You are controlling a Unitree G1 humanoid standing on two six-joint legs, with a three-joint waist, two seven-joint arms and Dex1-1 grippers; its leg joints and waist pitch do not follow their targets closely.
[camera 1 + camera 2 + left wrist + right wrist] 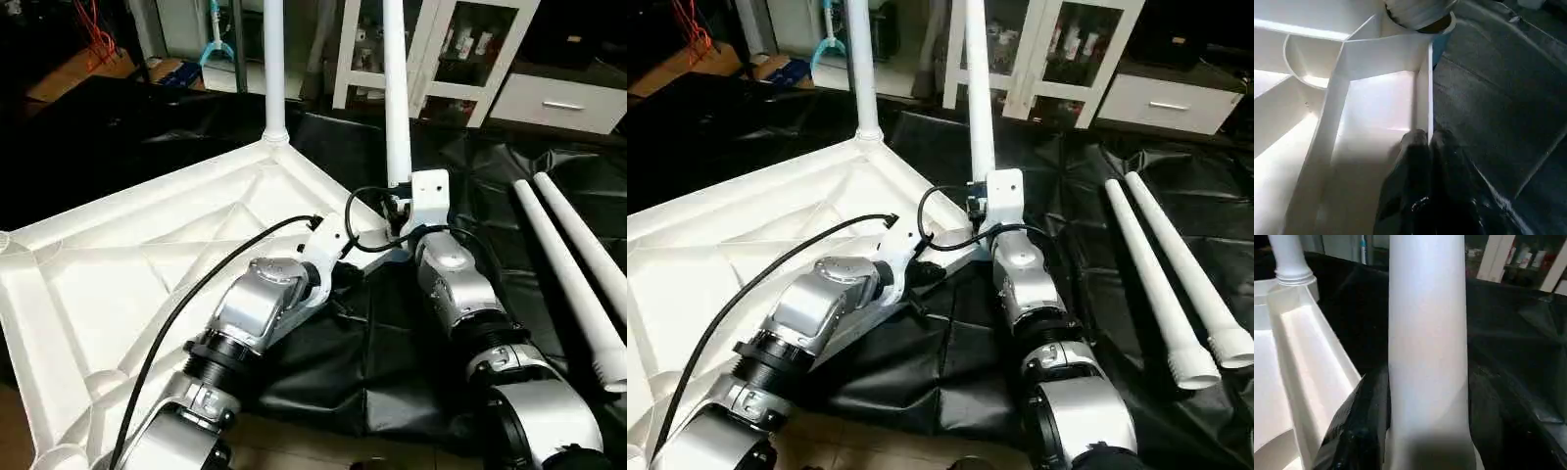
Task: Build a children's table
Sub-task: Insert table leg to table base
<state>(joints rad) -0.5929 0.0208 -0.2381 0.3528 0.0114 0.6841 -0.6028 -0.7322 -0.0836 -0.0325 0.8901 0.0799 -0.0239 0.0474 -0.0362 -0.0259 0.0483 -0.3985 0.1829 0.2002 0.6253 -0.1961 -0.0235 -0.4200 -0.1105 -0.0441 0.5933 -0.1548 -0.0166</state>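
The children's table top point(147, 264) lies upside down on a black sheet, white, with its ribs showing. One white leg point(274, 69) stands upright in the far corner socket. A second upright leg point(396, 108) stands at the near right corner, and my right gripper point(1427, 431) is shut on it, with a black finger point(1359, 426) on each side. My left gripper point(1428, 142) is shut on the top's thin edge wall point(1422, 88), close to that same corner socket. Two more legs point(573, 264) lie side by side on the sheet to the right.
The black sheet point(382, 362) covers a raised table under the work. A white glass-door cabinet point(441, 44) and a white drawer unit point(568, 98) stand at the back right. Boxes and cables point(88, 59) sit at the back left.
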